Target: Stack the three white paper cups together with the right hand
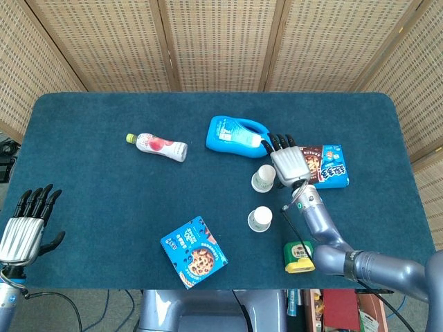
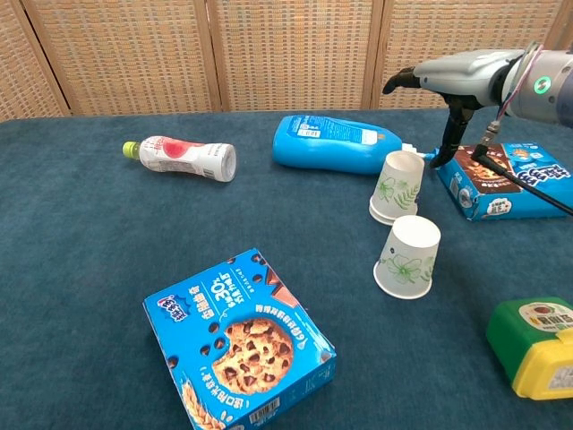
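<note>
Chest view: right hand (image 2: 448, 81) open, empty, above nested cups (image 2: 395, 186) | blue bottle (image 2: 333, 143) behind | third cup (image 2: 409, 256) near | head view: left hand (image 1: 24, 225) open at table (image 1: 104, 228) edge

Right hand (image 1: 291, 164) has a silver back and black fingers (image 1: 275, 142); behind it, a grey-blue arm (image 1: 320, 226) with a thin black cable (image 2: 524, 184) alongside.
</note>
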Tool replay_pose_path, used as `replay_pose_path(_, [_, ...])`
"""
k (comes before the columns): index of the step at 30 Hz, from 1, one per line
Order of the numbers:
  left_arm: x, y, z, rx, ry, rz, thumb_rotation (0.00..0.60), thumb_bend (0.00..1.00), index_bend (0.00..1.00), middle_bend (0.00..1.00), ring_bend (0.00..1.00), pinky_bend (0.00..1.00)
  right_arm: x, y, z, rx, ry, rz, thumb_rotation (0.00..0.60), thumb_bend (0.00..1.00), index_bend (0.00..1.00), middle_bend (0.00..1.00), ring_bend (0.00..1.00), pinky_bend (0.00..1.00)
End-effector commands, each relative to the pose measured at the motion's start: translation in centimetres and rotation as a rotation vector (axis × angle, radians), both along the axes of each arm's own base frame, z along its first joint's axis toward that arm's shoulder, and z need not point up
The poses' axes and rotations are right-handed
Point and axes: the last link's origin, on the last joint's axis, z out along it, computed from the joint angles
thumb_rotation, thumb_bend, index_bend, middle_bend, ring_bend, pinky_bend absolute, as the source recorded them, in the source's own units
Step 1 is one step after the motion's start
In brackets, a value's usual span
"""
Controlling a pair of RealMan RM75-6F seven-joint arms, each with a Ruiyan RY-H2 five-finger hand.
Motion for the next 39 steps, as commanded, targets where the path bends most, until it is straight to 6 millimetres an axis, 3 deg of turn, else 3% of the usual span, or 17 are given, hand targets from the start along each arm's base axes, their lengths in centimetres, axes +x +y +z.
replay_pose_path(1, [0.0,0.0,0.0,0.001,-0.001,0.001,0.600,0.29,0.00,0.00,0.00,0.00,0.5,0.3,0.7,-0.009,-0.009,0.021,0.600,0.13,0.10,0.00,0.00,0.11])
replay_pose_path(9, [0.0,0.0,0.0,-0.001,-0.005,0.001,0.600,0.29,0.00,0.00,0.00,0.00,1.3,3.1,3.9,-0.031,-0.062,0.074,0.600,0.13,0.34,0.05,0.00,0.11])
replay_pose_path(21, [0.0,0.0,-0.2,-0.011,-0.002,-0.001,0.600,0.29,0.00,0.00,0.00,0.00,1.0,8.7,4.8,0.007,-0.097,0.090,0.600,0.13,0.37,0.07,0.00,0.11])
replay_pose_path(26, [0.1,0.0,-0.4,-0.015,-0.001,-0.003,0.600,0.29,0.00,0.00,0.00,0.00,1.1,9.9,4.2,0.040,-0.135,0.072,0.600,0.13,0.37,0.07,0.00,0.11])
replay_pose_path(39, [0.2,-0.1,-0.1,-0.004,-0.004,-0.012,0.600,0.29,0.00,0.00,0.00,0.00,0.8,11.5,0.2,0.146,-0.143,0.037,0.600,0.13,0.36,0.03,0.00,0.11])
